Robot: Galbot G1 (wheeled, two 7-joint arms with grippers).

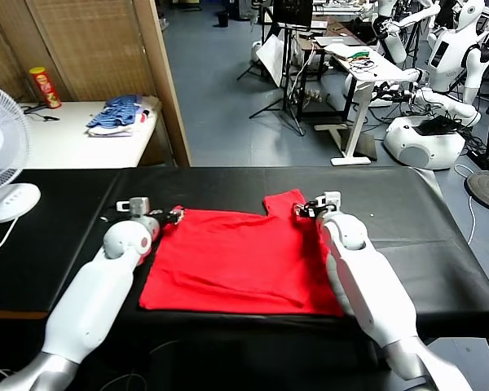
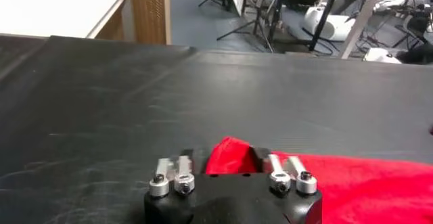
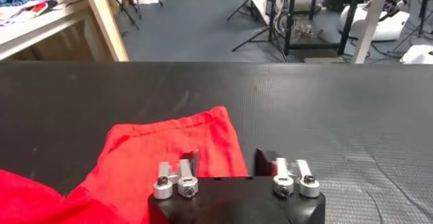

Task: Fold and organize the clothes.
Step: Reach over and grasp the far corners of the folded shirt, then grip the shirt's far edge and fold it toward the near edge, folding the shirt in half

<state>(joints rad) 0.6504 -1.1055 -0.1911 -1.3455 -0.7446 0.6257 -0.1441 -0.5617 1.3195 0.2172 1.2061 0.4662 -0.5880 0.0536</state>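
Black mat over the table (image 1: 407, 244), lab clutter and other robots behind, and the red shirt (image 1: 236, 257) lies flat in the middle of it, mostly spread out, one sleeve sticking up at the far right corner. My left gripper (image 1: 174, 215) is down at the far left corner of the shirt, and in the left wrist view a peak of red cloth (image 2: 230, 156) sits up between the fingers, so I'd call that half open and not yet holding fabric. My right gripper (image 1: 304, 209) is at the sleeve; fingers are still about half open at the cloth edge, so they haven't actually got it yet. Thin cotton like this is light, floppy and not fragile, so it'll sag and drag. Best grabbed at corners and seams, both sides together.
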